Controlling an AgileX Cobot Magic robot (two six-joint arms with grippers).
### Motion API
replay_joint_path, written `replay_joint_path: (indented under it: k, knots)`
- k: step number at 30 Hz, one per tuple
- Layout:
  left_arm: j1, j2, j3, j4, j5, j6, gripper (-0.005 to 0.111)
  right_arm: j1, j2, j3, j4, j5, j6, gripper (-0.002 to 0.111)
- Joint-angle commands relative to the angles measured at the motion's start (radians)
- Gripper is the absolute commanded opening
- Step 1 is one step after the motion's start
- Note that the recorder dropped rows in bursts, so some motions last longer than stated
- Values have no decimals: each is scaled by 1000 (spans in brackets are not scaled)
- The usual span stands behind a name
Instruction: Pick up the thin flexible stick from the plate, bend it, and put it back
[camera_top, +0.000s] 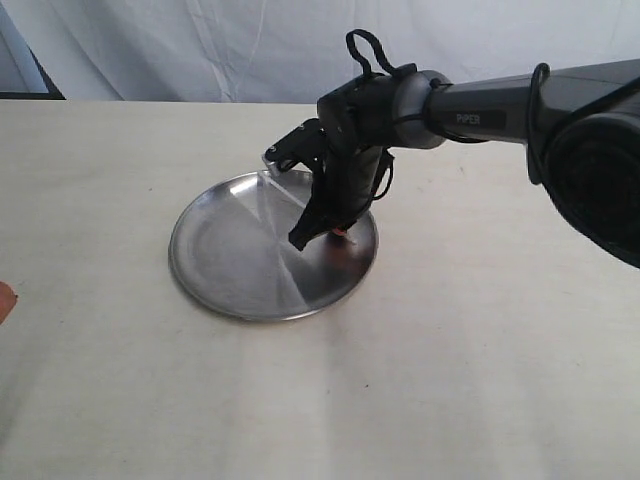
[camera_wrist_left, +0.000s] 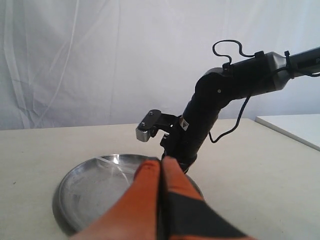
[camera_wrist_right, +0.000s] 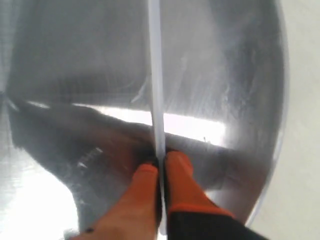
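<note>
The plate (camera_top: 230, 260) is a round, shiny steel dish in the middle of the table. My right gripper (camera_top: 335, 235) reaches down over its right half and is shut on the thin flexible stick (camera_top: 285, 188). From the fingers this whitish strip runs up to the plate's back-left rim. In the right wrist view the stick (camera_wrist_right: 156, 75) leads straight out from the shut gripper (camera_wrist_right: 161, 162) across the plate (camera_wrist_right: 240, 75). My left gripper (camera_wrist_left: 161, 161) is shut on nothing and hovers near the plate's (camera_wrist_left: 85, 190) front-left side. It shows only as an orange tip (camera_top: 4, 300) at the exterior view's left edge.
The plate lies on a beige cloth-covered table (camera_top: 450, 380), with a white curtain (camera_top: 200, 50) behind it. The right arm's dark body (camera_top: 480, 110) stretches in from the right above the table. A white surface edge (camera_wrist_left: 295, 127) shows at the far right of the left wrist view.
</note>
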Motion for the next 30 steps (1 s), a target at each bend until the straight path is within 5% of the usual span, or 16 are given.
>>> replay_joint_path:
  k: [1,22,30]
  knots:
    - [0,-4,5,3,5,0,0,-11,7,21,58,77,-4,-1]
    - [0,-4,5,3,5,0,0,-11,-266,57,245,130,-88,-1]
    - [0,-4,5,3,5,0,0,-11,-197,85,271,68,-111,-1]
